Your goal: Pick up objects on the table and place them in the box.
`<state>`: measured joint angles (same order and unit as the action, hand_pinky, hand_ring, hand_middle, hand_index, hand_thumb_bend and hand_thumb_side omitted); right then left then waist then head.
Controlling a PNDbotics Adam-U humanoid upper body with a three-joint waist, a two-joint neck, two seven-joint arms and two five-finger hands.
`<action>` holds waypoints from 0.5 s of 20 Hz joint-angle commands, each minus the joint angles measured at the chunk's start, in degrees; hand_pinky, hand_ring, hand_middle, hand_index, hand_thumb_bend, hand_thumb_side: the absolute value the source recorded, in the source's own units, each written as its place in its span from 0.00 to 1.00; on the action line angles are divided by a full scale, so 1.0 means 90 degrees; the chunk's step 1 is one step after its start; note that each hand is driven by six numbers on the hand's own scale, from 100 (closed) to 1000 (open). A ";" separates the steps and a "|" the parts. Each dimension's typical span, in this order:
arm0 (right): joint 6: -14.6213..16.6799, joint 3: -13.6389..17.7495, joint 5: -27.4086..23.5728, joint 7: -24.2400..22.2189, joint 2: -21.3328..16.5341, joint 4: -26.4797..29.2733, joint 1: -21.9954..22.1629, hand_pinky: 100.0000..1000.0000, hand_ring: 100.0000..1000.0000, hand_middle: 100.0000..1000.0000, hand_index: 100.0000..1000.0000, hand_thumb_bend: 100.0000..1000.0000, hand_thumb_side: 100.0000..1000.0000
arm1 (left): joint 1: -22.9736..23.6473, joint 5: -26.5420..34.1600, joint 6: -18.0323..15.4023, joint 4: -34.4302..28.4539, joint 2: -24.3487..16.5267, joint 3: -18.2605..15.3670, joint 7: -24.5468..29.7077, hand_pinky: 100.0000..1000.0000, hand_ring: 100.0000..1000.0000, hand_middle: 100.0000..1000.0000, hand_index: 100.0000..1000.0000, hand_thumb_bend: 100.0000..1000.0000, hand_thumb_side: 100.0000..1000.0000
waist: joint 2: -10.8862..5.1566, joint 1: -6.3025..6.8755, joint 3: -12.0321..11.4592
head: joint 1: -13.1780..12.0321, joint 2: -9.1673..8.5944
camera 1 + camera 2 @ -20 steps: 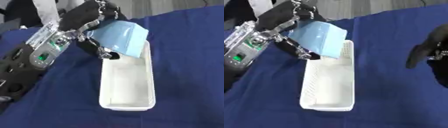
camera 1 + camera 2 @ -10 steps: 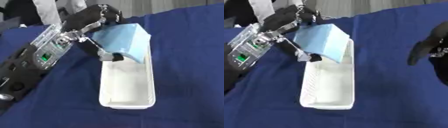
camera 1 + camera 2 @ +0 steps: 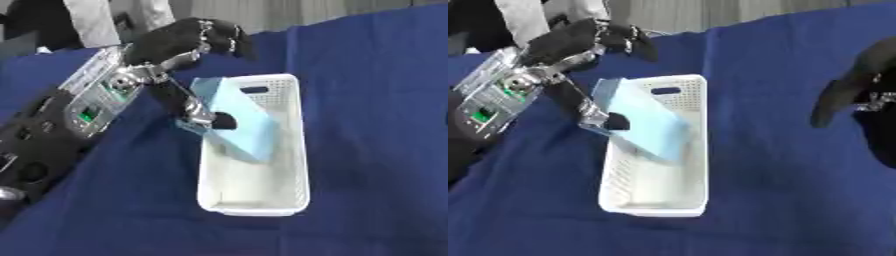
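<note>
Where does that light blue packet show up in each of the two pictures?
Left eye view: the light blue packet sits tilted in the far half of the white box, centre.
Right eye view: left of centre, same tilt.
Shared landmark: the left hand above it.

- Both views are taken from the head, looking steeply down onto the blue-covered table (image 3: 367,100) at close range.
- The white box (image 3: 293,150) is seen near centre in the left eye view, shifted leftward in the right eye view.
- The right hand (image 3: 859,85) is caught only by the right eye view.
</note>
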<state>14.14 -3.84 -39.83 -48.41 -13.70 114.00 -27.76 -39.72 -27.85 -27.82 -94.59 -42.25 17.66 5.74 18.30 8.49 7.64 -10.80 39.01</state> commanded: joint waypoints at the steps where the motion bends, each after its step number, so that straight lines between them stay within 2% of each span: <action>1: 0.0046 0.0026 0.0017 -0.0006 -0.0049 0.0066 -0.0076 0.55 0.65 0.78 0.85 0.00 0.77 | -0.0012 -0.0052 -0.0013 -0.0014 -0.0220 -0.0131 0.0005 0.49 0.62 0.66 0.78 0.57 0.86 | -0.0096 -0.0049 -0.0025 | 0.0042 0.0034; 6: 0.0052 0.0029 0.0028 -0.0009 -0.0051 0.0066 -0.0067 0.55 0.66 0.78 0.85 0.00 0.77 | 0.0110 -0.0042 0.0013 -0.0058 -0.0320 -0.0327 -0.0260 0.45 0.59 0.64 0.77 0.55 0.84 | -0.0089 -0.0062 -0.0052 | 0.0050 0.0023; 8: 0.0056 0.0035 0.0041 -0.0011 -0.0054 0.0066 -0.0059 0.55 0.66 0.78 0.85 0.00 0.77 | 0.0278 0.0127 -0.0021 -0.0156 -0.0363 -0.0543 -0.0632 0.42 0.57 0.62 0.76 0.48 0.81 | -0.0078 -0.0071 -0.0077 | 0.0065 -0.0004; 9: 0.0061 0.0040 0.0048 -0.0012 -0.0056 0.0066 -0.0055 0.55 0.66 0.78 0.85 0.00 0.77 | 0.0404 0.0247 -0.0057 -0.0215 -0.0375 -0.0696 -0.0864 0.39 0.56 0.61 0.76 0.33 0.80 | -0.0071 -0.0076 -0.0093 | 0.0072 -0.0025; 10: 0.0067 0.0045 0.0055 -0.0014 -0.0059 0.0066 -0.0053 0.55 0.66 0.78 0.85 0.00 0.77 | 0.0535 0.0346 -0.0092 -0.0273 -0.0393 -0.0849 -0.1084 0.39 0.56 0.61 0.76 0.33 0.80 | -0.0065 -0.0079 -0.0101 | 0.0074 -0.0042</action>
<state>14.22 -3.81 -39.50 -48.38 -13.72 114.00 -27.74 -34.52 -25.96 -28.39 -95.77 -43.52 12.20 -1.98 18.56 8.21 6.86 -10.52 38.98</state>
